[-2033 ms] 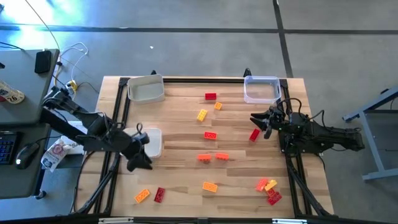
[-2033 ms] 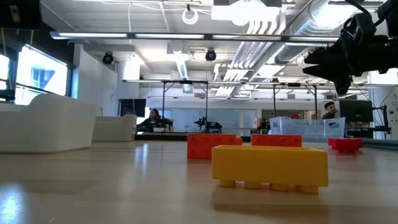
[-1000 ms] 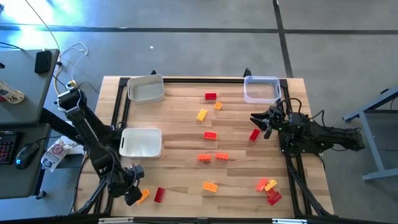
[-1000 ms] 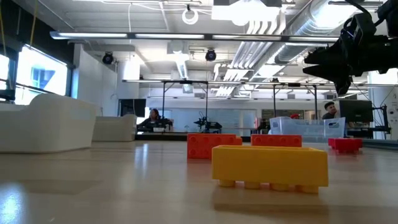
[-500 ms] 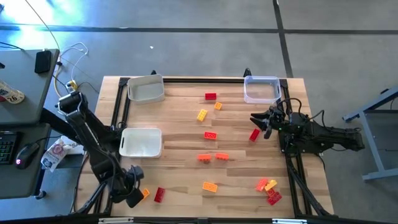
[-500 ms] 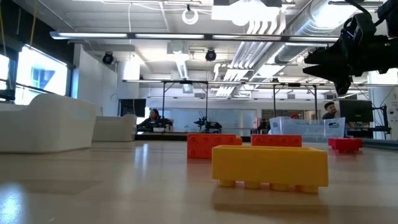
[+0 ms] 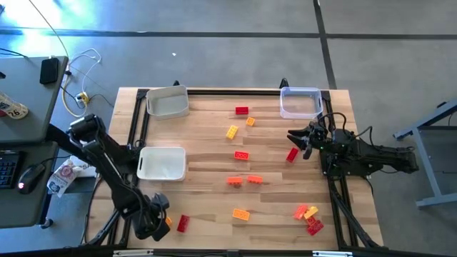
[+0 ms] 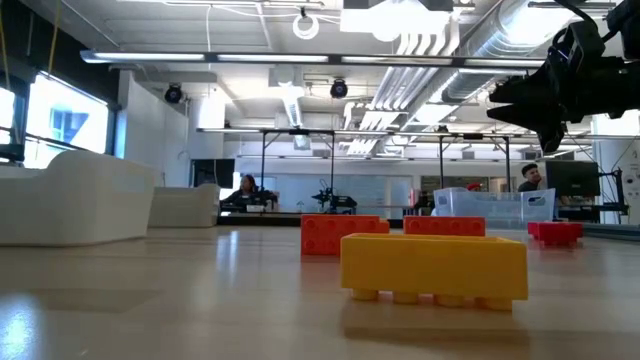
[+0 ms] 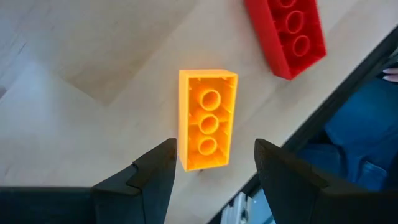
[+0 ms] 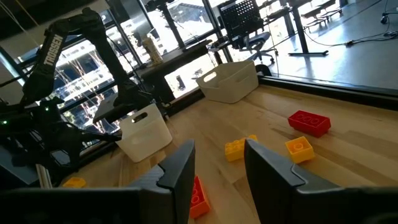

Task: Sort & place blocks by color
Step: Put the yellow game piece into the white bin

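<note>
Small studded bricks in red, orange and yellow lie scattered over the wooden table [image 7: 207,143]. My left gripper [image 7: 158,218] [image 9: 214,154] hangs open at the near left corner, pointing down over an orange brick [image 9: 208,118] that lies with its hollow underside up. Its fingers stand on either side of the brick's end without touching it. A red brick [image 9: 286,31] [image 7: 183,223] lies beside it. My right gripper [image 7: 300,137] [image 10: 217,158] waits open above the table's right side, next to a red brick [image 7: 291,154].
A white tray [image 7: 166,101] sits at the far left, another white tray [image 7: 162,163] at mid left, and a clear tray [image 7: 300,102] at the far right. More bricks lie in the middle [image 7: 241,155] and in a cluster at the near right [image 7: 307,214]. A yellow brick [image 8: 433,265] stands close in the low view.
My left gripper has gone from beside the mid-left white tray toward the table's near edge. It has come to hang over the orange brick at the near left corner, edging slightly rightward at the end. No brick has moved.
</note>
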Available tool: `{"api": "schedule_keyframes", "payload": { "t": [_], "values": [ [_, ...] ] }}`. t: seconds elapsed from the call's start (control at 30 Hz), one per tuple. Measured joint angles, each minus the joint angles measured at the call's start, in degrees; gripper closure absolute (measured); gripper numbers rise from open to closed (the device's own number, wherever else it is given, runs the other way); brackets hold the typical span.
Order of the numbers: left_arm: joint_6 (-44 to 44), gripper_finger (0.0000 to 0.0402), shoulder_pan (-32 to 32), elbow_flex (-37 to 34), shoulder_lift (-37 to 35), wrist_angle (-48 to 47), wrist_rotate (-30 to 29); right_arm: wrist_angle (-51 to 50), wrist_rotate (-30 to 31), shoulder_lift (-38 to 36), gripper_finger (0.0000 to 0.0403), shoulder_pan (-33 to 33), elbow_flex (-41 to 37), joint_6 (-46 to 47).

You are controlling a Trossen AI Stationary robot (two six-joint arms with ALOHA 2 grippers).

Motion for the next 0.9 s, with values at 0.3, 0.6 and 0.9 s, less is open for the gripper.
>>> {"api": "schedule_keyframes", "payload": {
  "t": [0.3,0.6,0.9],
  "values": [
    [0.4,0.02,0.0,0.0,3.3,1.9,-0.2,0.0,0.0,0.0,0.0279,0.0,0.0,0.0],
    [0.5,0.02,0.0,0.0,5.3,3.2,-0.8,0.0,0.0,0.0,0.0279,0.0,0.0,0.0],
    [0.6,0.0201,0.0,0.2,8.6,3.0,-1.1,0.0,0.0,0.0,0.0279,0.0,0.0,0.0]
  ]
}}
